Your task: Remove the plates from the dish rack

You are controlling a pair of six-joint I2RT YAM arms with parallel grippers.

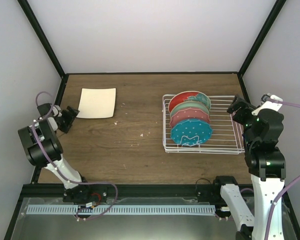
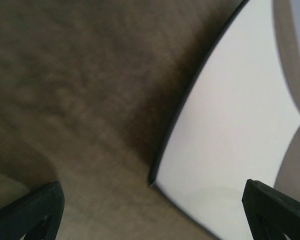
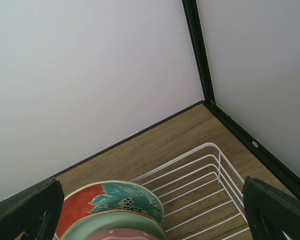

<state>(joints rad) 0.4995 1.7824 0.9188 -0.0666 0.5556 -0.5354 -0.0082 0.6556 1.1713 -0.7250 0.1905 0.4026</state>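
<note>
Rack (image 1: 225, 146) sits on the right of the table (image 1: 135, 155) with plates standing in it, blue dotted plate (image 1: 191, 133) in front, red-and-teal plate (image 1: 182, 99) at the back. Beige square plate (image 1: 97, 103) lies flat far left. Both grippers are spread wide and empty: left gripper (image 1: 71, 116) by the beige plate's corner, right gripper (image 1: 234, 107) at the rack's right end.

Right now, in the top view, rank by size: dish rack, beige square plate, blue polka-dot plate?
1. dish rack
2. beige square plate and blue polka-dot plate: too alike; the blue one stands on edge.
</note>
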